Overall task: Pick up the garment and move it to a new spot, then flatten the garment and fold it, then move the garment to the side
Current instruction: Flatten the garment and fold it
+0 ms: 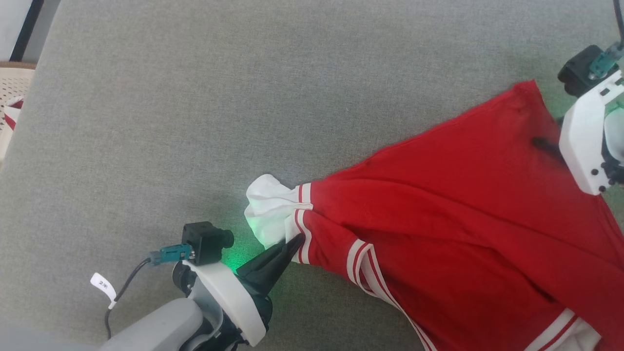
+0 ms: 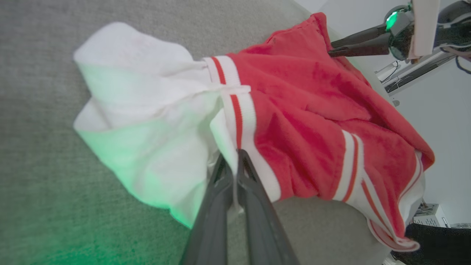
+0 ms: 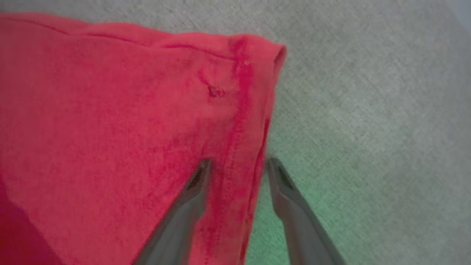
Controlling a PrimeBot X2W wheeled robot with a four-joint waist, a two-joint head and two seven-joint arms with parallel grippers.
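In the head view the garment [image 1: 463, 209] runs off the right and bottom edges. The right gripper [image 1: 545, 145] is largely covered by its own white housing and cut by the right edge. The right wrist view is blurred. Print on the white label [image 1: 103, 285] is too small to read. A pale perforated object [image 1: 12, 83], possibly a basket, is cut by the left edge.

Before you, garment [image 1: 453, 209] lying on the upholstered surface [image 1: 195, 97], stretched from its middle toward the near right corner, your left gripper [image 1: 296, 241] pinching the garment's left end, your right gripper [image 3: 238, 163] straddling its far right hem
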